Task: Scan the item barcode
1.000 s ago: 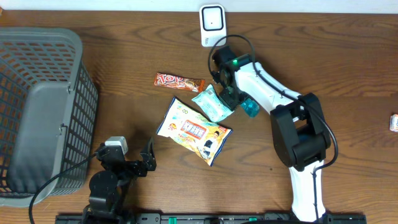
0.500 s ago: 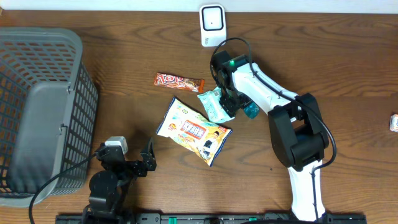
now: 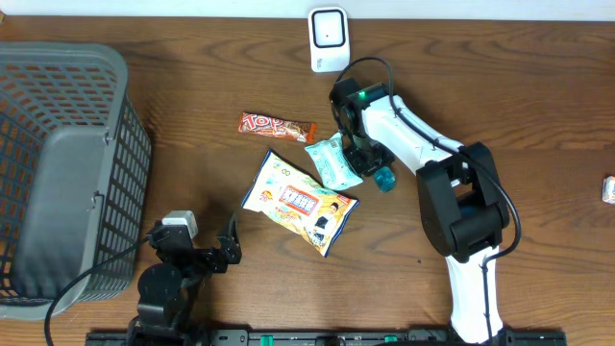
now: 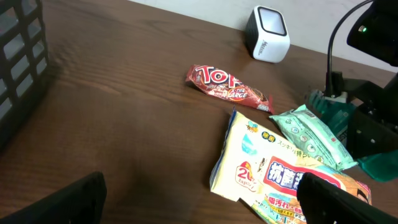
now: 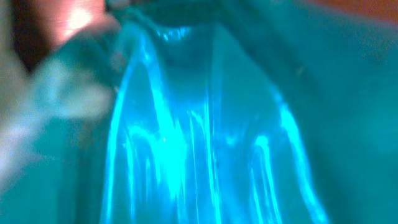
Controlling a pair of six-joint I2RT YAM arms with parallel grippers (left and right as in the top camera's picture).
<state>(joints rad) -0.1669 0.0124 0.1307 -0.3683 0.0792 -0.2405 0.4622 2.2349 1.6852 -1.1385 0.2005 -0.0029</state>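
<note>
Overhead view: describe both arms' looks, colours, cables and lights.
Right arm: white shells, black joints, a green light at the wrist, a looping black cable, black gripper. Left arm: all black, pale block on top, black cable trailing away.

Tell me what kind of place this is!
Probably a pretend shop checkout on a wooden table: a white barcode scanner, a grey shopping basket and snack packets lying between them.

Right wrist view: all blur
A glossy teal surface (image 5: 186, 124) fills it, out of focus; overhead, the fingertips of the right end effector (image 3: 370, 163) are hidden beneath it; the basket (image 3: 58, 67) runs off the left edge.
</note>
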